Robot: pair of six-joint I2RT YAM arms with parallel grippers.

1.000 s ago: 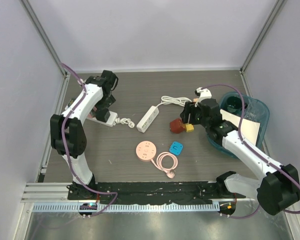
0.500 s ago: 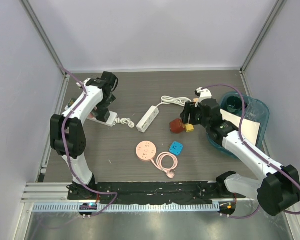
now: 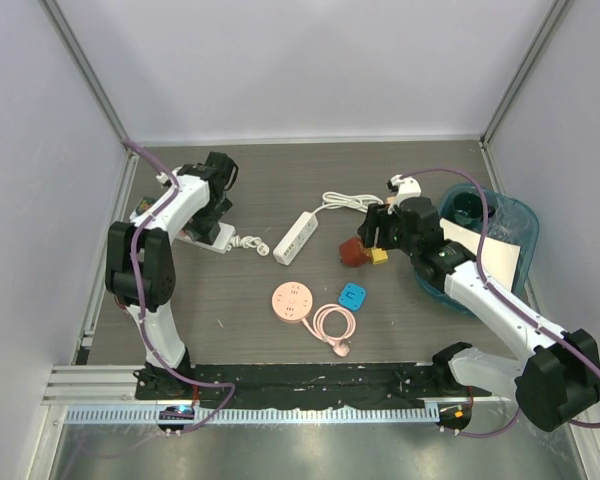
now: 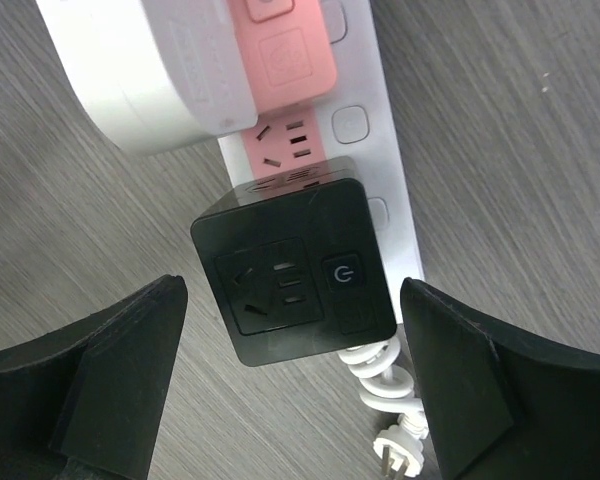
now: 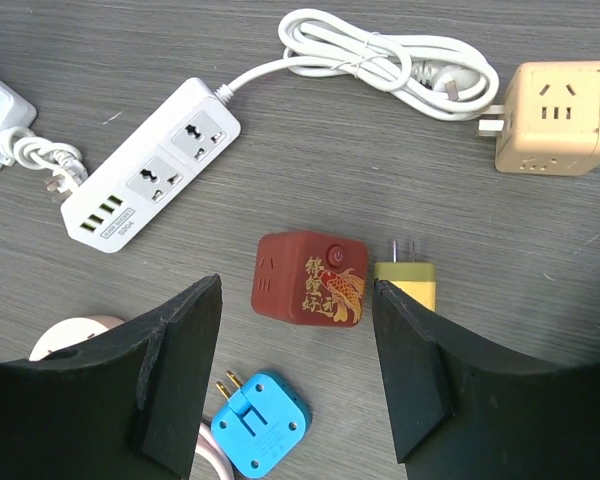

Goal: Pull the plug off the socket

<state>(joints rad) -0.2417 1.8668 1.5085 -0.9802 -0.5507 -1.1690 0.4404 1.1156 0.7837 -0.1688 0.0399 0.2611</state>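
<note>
A black cube plug (image 4: 292,265) sits in a pink-and-white socket strip (image 4: 380,120); the strip lies at the table's left (image 3: 208,236). A large white adapter (image 4: 150,70) sits in the same strip beside it. My left gripper (image 4: 290,310) is open right above the black plug, one finger on each side and not touching it; in the top view it hangs over the strip (image 3: 212,200). A coiled white cord (image 4: 380,375) lies by the plug. My right gripper (image 5: 298,300) is open and empty above a red cube socket (image 5: 310,278).
A yellow plug (image 5: 405,283), a blue plug (image 5: 260,425), a white power strip (image 5: 150,180) with its cable (image 5: 380,60) and a beige cube socket (image 5: 560,118) lie mid-table. A pink round socket (image 3: 292,301) lies nearer. A teal bin (image 3: 490,235) stands at the right.
My left arm has shifted slightly, its wrist settling over the socket strip. The right arm has hardly moved. Nothing was grasped or let go.
</note>
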